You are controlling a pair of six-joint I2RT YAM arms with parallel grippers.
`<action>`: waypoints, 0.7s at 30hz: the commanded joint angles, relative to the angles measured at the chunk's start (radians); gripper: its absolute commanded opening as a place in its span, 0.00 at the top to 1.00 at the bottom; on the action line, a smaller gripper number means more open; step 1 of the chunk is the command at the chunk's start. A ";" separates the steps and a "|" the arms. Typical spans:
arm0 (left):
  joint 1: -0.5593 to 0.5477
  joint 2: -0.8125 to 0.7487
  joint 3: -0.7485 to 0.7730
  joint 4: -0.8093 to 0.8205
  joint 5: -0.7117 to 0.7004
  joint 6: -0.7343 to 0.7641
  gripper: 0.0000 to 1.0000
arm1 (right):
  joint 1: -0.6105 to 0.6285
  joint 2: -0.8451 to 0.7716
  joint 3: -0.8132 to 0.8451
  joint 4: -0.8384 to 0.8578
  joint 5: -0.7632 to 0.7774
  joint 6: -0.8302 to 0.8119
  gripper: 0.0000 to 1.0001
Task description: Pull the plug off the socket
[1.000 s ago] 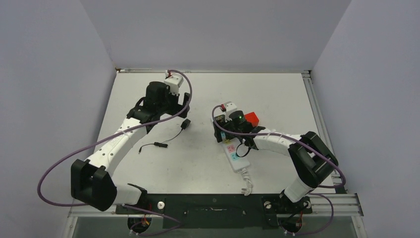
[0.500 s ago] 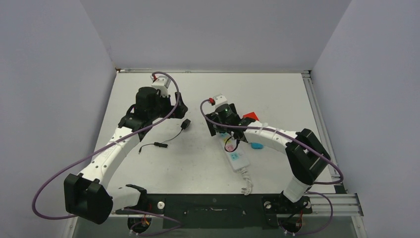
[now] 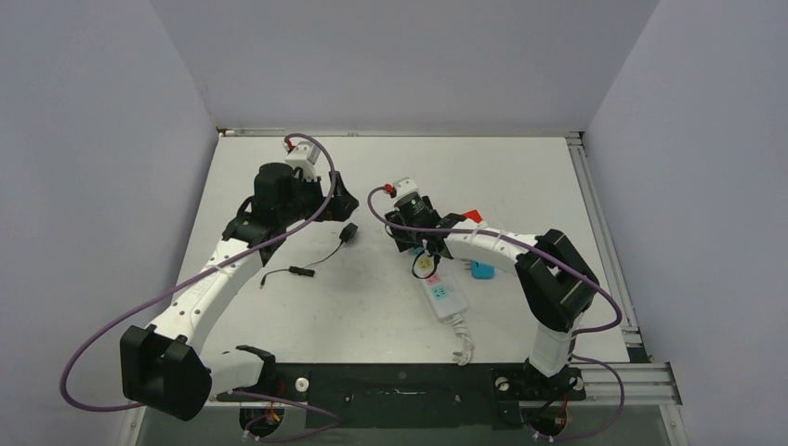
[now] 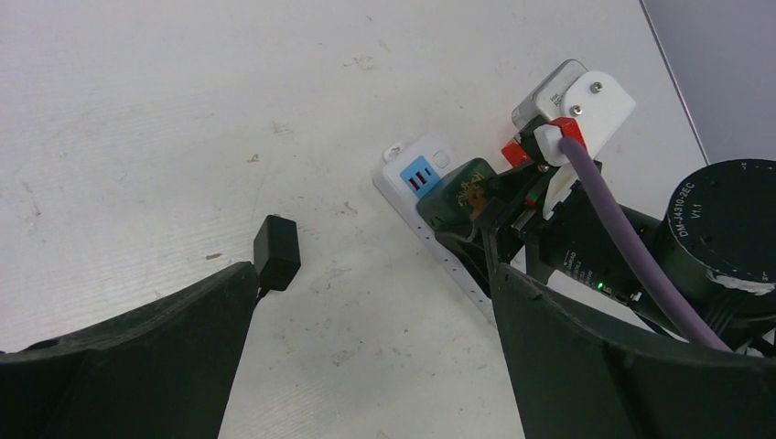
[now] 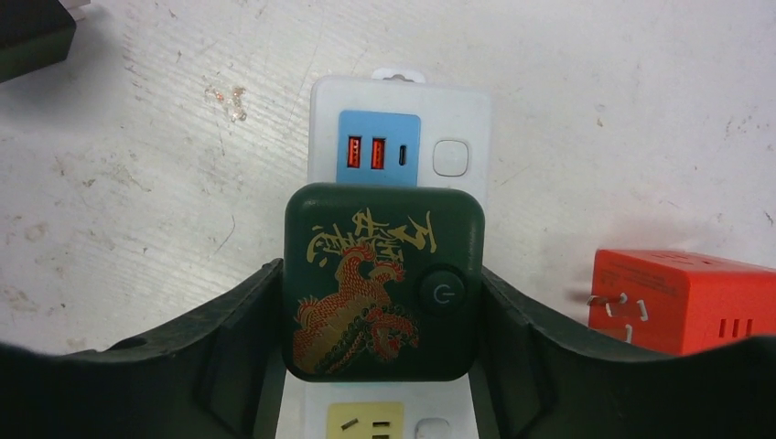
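Tabletop (image 5: 137,165), right pincer (image 5: 380,279) snug on plug (image 5: 366,229)

We find the power strip (image 3: 444,295) lying slantwise on the bench (image 3: 539,177), right of centre. Its far end points leftward, and its cord (image 3: 462,346) runs off the near end toward the arm bases. The plug (image 5: 382,283) sits on the strip just nearer than the USB panel (image 5: 380,151) at the far end, with another outlet (image 5: 366,422) next on its near side. It stands between the fingers of the right pincer (image 5: 382,315), one against each side. Right of the strip's far end rests a cube adapter (image 5: 682,297). A smaller block (image 3: 481,270) lies nearer, just right of the strip. Left of the strip lies a small charger (image 3: 348,232), its cable (image 3: 297,271) running nearer and leftward. The left pincer (image 3: 342,197), fingers spread wide, hangs behind the charger.
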 commanded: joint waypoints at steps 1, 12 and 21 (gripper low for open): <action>-0.007 -0.011 -0.007 0.066 0.041 -0.036 0.04 | -0.021 -0.006 0.026 0.007 -0.021 0.015 0.84; -0.025 0.149 -0.094 0.267 0.233 -0.250 0.01 | -0.114 -0.077 -0.075 0.132 -0.245 0.107 0.95; -0.082 0.247 -0.107 0.322 0.277 -0.273 0.05 | -0.177 -0.102 -0.144 0.199 -0.352 0.142 0.95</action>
